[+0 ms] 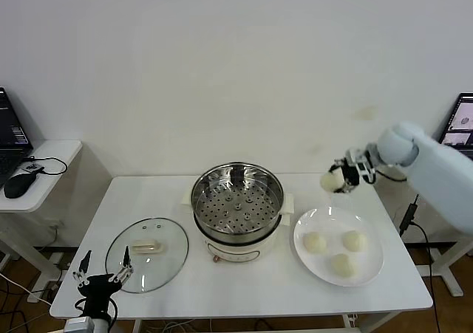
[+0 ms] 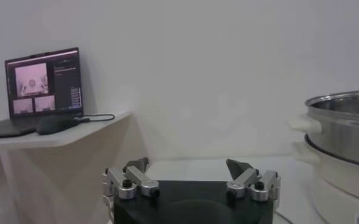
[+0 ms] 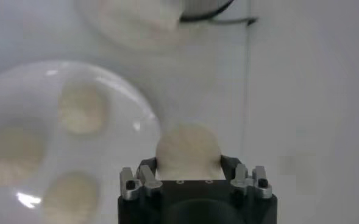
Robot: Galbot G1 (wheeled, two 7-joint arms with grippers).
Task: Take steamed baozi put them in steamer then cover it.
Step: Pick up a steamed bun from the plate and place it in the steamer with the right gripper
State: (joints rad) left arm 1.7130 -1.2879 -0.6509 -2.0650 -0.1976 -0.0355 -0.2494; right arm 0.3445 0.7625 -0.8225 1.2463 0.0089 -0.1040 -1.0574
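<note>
My right gripper (image 1: pixel 338 180) is shut on one cream-white baozi (image 1: pixel 331 180) and holds it in the air above the table's far right, beyond the white plate (image 1: pixel 369 270); the bun also shows between the jaws in the right wrist view (image 3: pixel 188 150). Three baozi (image 1: pixel 341 264) lie on the plate. The steel steamer (image 1: pixel 236 195) stands empty at the table's centre, left of the held bun. The glass cover (image 1: pixel 146 254) with its cream handle (image 1: pixel 145 247) lies flat at the front left. My left gripper (image 1: pixel 102 276) is open and empty, raised over the table's front left corner.
A side desk (image 1: pixel 44 156) with a laptop (image 1: pixel 11 142) and mouse stands at the left. Another laptop (image 1: pixel 460 120) is at the far right. The steamer's side (image 2: pixel 344 131) shows in the left wrist view.
</note>
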